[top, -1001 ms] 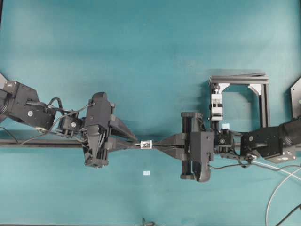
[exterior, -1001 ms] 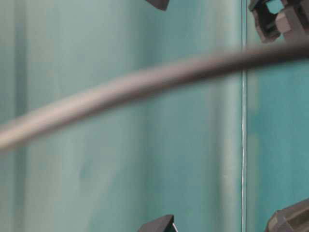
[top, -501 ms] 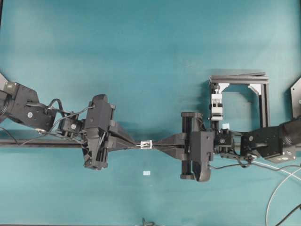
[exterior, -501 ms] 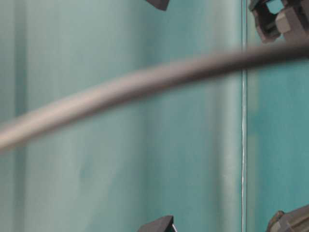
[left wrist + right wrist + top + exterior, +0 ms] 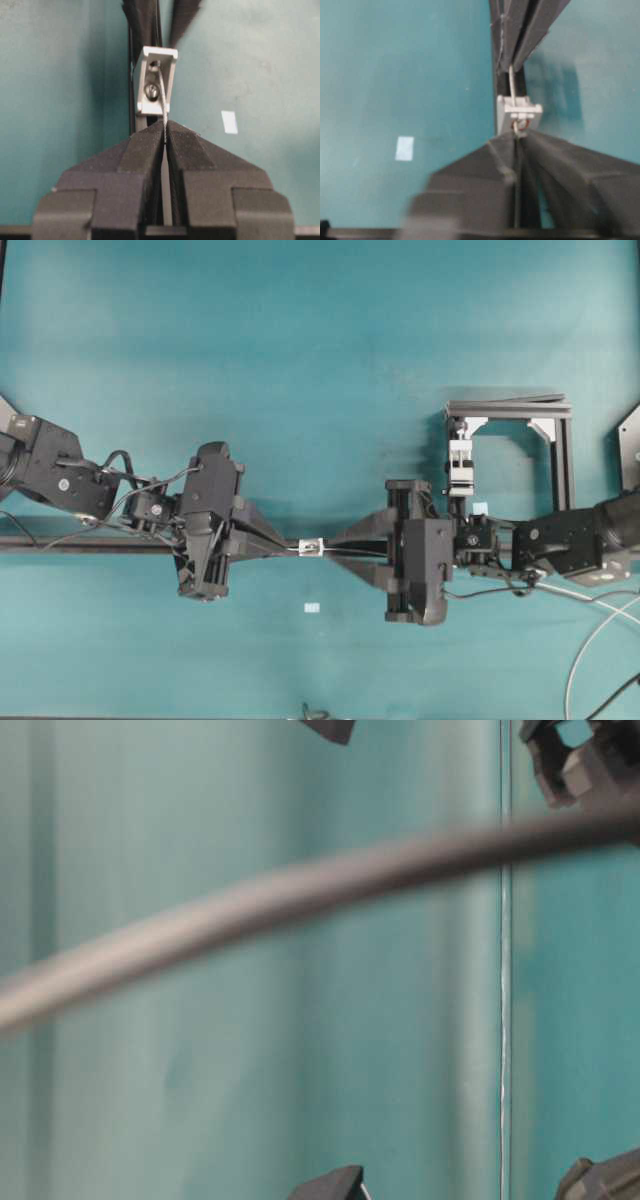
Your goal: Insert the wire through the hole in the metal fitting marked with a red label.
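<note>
Teal surface: table carries all parts; the dark rail runs left to right under both arms.
Black frame: frame with white clamp block stands behind the right arm, well apart from the work point.
Left gripper: left gripper is clenched on the wire; the pads meet with only the strand between them.
Right gripper: right gripper is opening just beside the far face of the metal fitting; it is releasing the emerging strand.
Fitting location: the metal fitting sits on the rail, midway between the two grippers in the overhead view.
Wire axis: lies along the rail, running from the left gripper straight into the fitting.
Key relation: the fitting lies directly ahead of the left gripper, which is the feeding arm.
Hidden: the hole itself is not resolvable; the red label shows only as a faint tint; the table-level view is blocked by a blurred black cable.
</note>
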